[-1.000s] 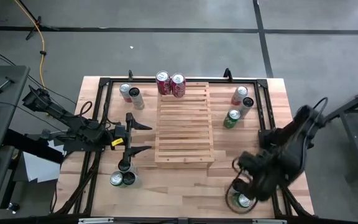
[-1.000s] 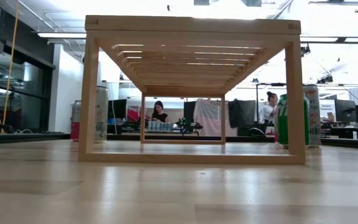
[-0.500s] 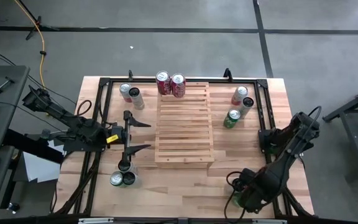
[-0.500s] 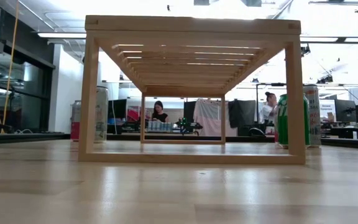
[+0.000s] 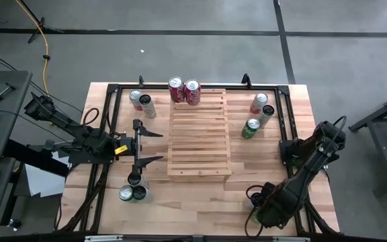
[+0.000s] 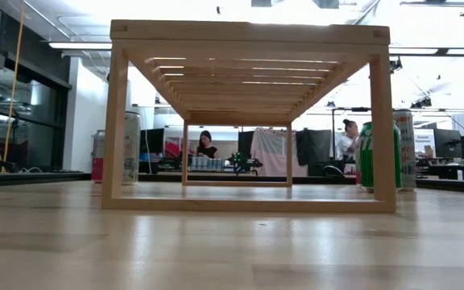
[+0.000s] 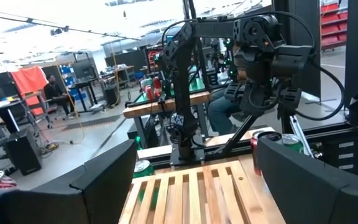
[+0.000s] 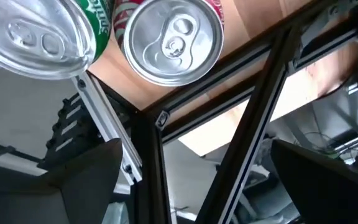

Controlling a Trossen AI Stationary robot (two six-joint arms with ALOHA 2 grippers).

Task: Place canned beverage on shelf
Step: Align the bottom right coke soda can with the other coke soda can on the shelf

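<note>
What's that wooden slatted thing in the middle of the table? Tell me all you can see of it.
The shelf is a light-wood rack: a top of parallel slats on four square corner posts joined by rails, open underneath. It stands level at the table's centre. Two red cans stand on its top, at its far end.

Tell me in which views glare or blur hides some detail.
Low view: bright ceiling light washes out the room above the shelf, and the near tabletop is blurred. Right wrist view: the green can top is very close and soft. High view: even light, sharp.
</note>
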